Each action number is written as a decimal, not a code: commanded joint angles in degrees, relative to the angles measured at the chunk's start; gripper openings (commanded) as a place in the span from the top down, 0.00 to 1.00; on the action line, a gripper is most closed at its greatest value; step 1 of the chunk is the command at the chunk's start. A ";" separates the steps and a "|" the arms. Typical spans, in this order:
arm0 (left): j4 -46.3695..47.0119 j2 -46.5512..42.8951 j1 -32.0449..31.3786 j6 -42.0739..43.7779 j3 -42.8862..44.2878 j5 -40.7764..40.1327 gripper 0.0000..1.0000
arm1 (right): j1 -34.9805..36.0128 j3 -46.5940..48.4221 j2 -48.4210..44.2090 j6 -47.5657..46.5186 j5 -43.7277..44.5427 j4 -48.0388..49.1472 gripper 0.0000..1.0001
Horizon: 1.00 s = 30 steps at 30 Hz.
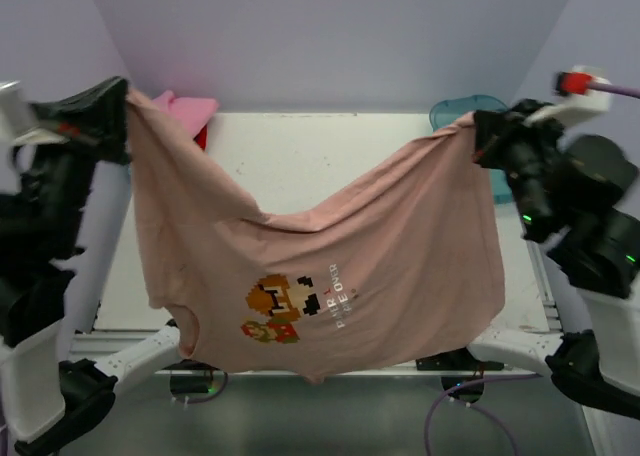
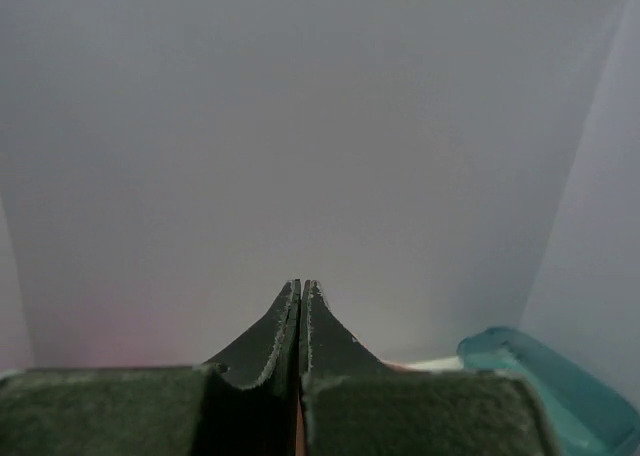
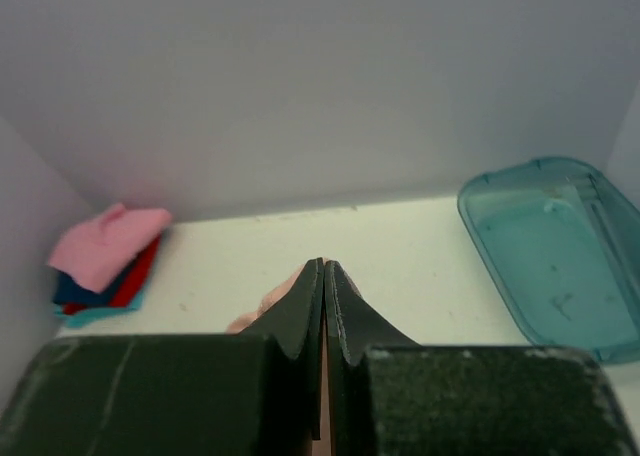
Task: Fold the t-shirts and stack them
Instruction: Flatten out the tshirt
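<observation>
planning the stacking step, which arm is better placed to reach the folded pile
Likely left: the left gripper, shut on the dusty pink-brown printed t-shirt, hangs beside the pink-topped folded pile; the right gripper holds the opposite corner.

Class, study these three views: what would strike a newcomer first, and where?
A dusty pink t-shirt with a pixel-character print hangs stretched between the left gripper and right gripper. A stack of folded tees sits back left; a teal tub back right.

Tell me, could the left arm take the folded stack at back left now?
Probably not yet. The left gripper is shut on the pink-brown tee, shared with the right gripper. The folded stack lies near it, but it must release first.
</observation>
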 commanded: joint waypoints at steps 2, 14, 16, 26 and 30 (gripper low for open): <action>2.70 10.16 0.25 5.22 -10.75 -12.27 1.00 | -1.85 -3.30 14.13 4.88 13.19 -3.20 1.00; 5.95 31.11 14.05 0.24 -10.25 -4.65 1.00 | -13.38 5.70 36.34 7.02 2.84 -5.87 1.00; 5.26 25.93 14.05 -0.46 -9.11 -2.55 1.00 | -13.38 -5.50 23.57 4.81 -1.90 4.75 1.00; 2.44 -10.81 14.05 -6.35 -13.94 27.14 1.00 | -13.29 -14.11 -10.43 0.76 -43.29 0.14 1.00; 3.92 -16.18 13.96 -12.31 -11.04 37.86 1.00 | -13.38 -10.34 -16.77 1.90 -51.57 0.13 1.00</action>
